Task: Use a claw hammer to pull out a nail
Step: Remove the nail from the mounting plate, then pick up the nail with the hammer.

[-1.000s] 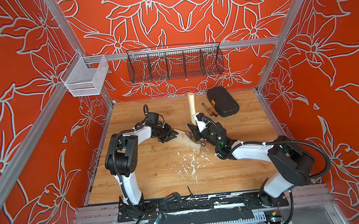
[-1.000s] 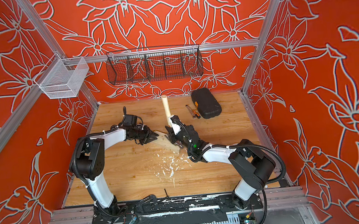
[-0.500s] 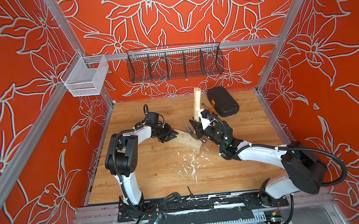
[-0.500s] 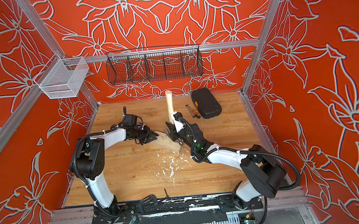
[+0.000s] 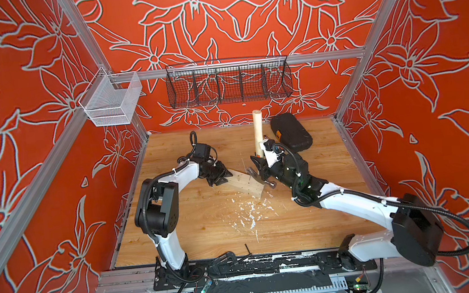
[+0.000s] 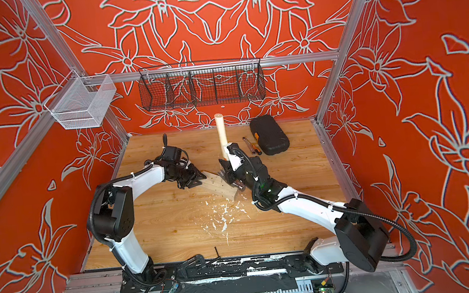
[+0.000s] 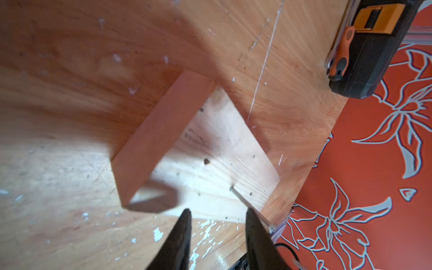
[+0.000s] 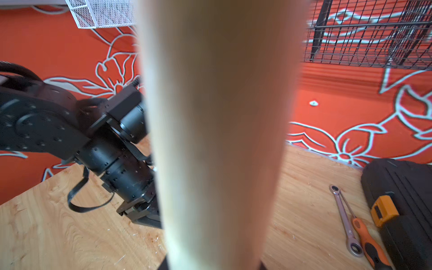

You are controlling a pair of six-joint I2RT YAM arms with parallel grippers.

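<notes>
My right gripper (image 5: 261, 158) is shut low on the pale wooden handle (image 5: 258, 133) of the claw hammer, which stands nearly upright and fills the right wrist view (image 8: 217, 131). The steel head (image 5: 269, 183) sits at the right end of a pale wooden block (image 5: 244, 183), with the claw over the block's top. In the left wrist view a thin nail (image 7: 243, 199) leans out of the block (image 7: 217, 145). My left gripper (image 7: 217, 210) is open at the block's left end (image 5: 224, 178), with nothing between its fingers.
A black tool case (image 5: 290, 133) lies at the back right, with a ratchet wrench (image 8: 346, 217) and an orange-handled screwdriver (image 8: 367, 243) beside it. White flakes (image 5: 248, 210) litter the table in front of the block. A black wire basket (image 5: 229, 84) and a white mesh basket (image 5: 112, 103) hang above.
The hammer handle has swung to the right and stands more upright, and the right arm's elbow has moved right. The left arm has shifted slightly, and the block stays where it was.
</notes>
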